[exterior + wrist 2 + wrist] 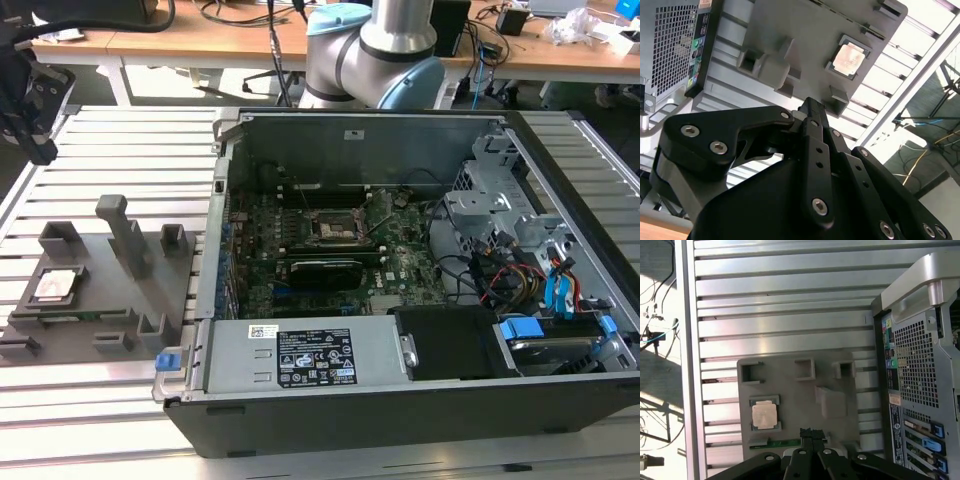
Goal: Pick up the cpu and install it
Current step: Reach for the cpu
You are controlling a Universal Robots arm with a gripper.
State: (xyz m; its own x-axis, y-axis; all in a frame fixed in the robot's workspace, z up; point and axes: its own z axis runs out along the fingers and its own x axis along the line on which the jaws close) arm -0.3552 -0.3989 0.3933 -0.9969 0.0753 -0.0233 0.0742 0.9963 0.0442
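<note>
We saw the cpu lying flat in a square recess of the grey tray, at the exterior view's left and low in the frame, with its pale metal plate facing up. Both wrist views gave the same account: the cpu sat level in its pocket of the tray, and nothing was touching it. In the second wrist view the chip caught the light and looked coppery against the grey tray.

The gripper was narrow, its black fingers pressed together at the tips with nothing between them. In the first wrist view the gripper hung over the tray's edge, near the cpu but clearly apart from it. A thin green strip lay in a slot of the tray just beside the tips. In the exterior view we made out the gripper as a dark shape at the frame's upper left, well above the tray.

The tray rested on a slatted metal table. To the exterior view's right stood the open computer case. The black socket on its board held no chip. The arm rose behind the case.
</note>
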